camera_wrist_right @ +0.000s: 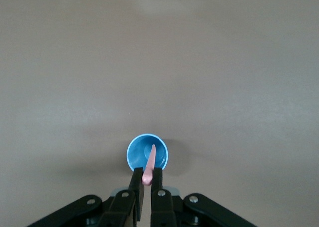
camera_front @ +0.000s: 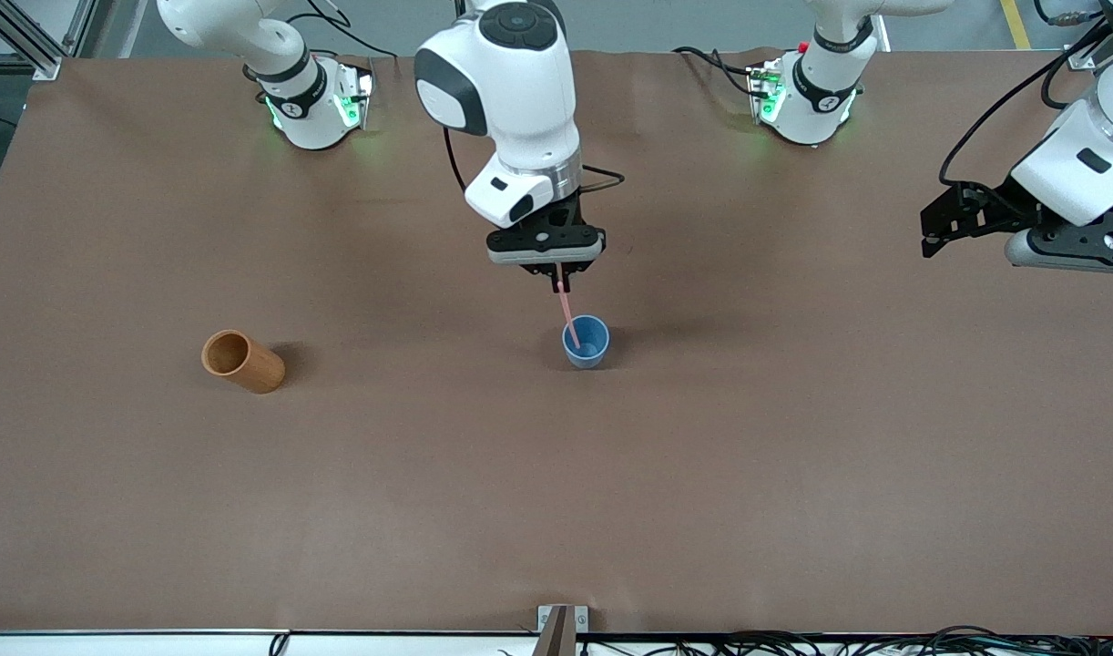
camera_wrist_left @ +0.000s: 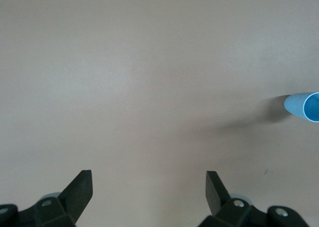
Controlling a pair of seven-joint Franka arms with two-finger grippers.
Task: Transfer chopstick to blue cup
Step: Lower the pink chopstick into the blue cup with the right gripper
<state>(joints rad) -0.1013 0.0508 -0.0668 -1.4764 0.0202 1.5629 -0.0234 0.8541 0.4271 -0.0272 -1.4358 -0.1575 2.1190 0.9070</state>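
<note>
The blue cup (camera_front: pixel 587 342) stands upright near the middle of the table. My right gripper (camera_front: pixel 559 281) hangs just above it, shut on the top end of the pale-pink chopstick (camera_front: pixel 568 318). The chopstick slants down with its lower end inside the cup. The right wrist view shows the fingers (camera_wrist_right: pixel 137 179) pinching the chopstick (camera_wrist_right: pixel 149 162) over the open cup (camera_wrist_right: pixel 135 151). My left gripper (camera_front: pixel 930 239) waits open and empty, raised over the left arm's end of the table. The left wrist view shows the left gripper (camera_wrist_left: pixel 149 184) over bare table, with the cup (camera_wrist_left: pixel 303 107) farther off.
A tan-brown wooden cup (camera_front: pixel 242 361) stands upright toward the right arm's end of the table. A metal bracket (camera_front: pixel 561 625) sits at the table edge nearest the front camera. The brown table (camera_front: pixel 793 456) is bare around the blue cup.
</note>
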